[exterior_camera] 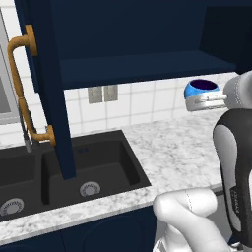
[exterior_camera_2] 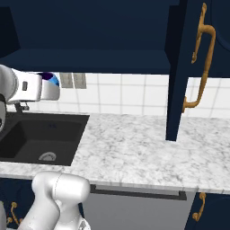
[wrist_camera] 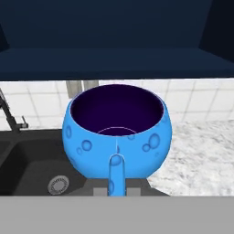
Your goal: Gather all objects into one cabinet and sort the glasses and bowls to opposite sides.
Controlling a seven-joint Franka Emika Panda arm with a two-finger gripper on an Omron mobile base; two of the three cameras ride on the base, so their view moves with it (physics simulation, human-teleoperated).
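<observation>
One small blue mug point(wrist_camera: 118, 132) is sitting in my gripper point(exterior_camera: 209, 102), which is clenching its near rim, its handle showing against the outer wall in the hand view. I am holding it in the air, upright, its dark inside facing up, just below the front edge of the cabinet's navy shelf board point(exterior_camera: 142, 69) and above the marble desk point(exterior_camera: 172, 152). In the left base view the mug is hanging at the right side, near the tiled wall point(exterior_camera: 142, 101); in the right base view it is peeking out behind my white hand at the left, over the black sink point(exterior_camera_2: 40, 134). Both cabinet doors are standing open, each with a brass handle point(exterior_camera_2: 202, 63). The shelf board is lying across the open cabinet point(exterior_camera_2: 90, 31), dark and in shadow. Two grey wall sockets point(exterior_camera: 102, 93) are sitting on the tiles under the shelf.
</observation>
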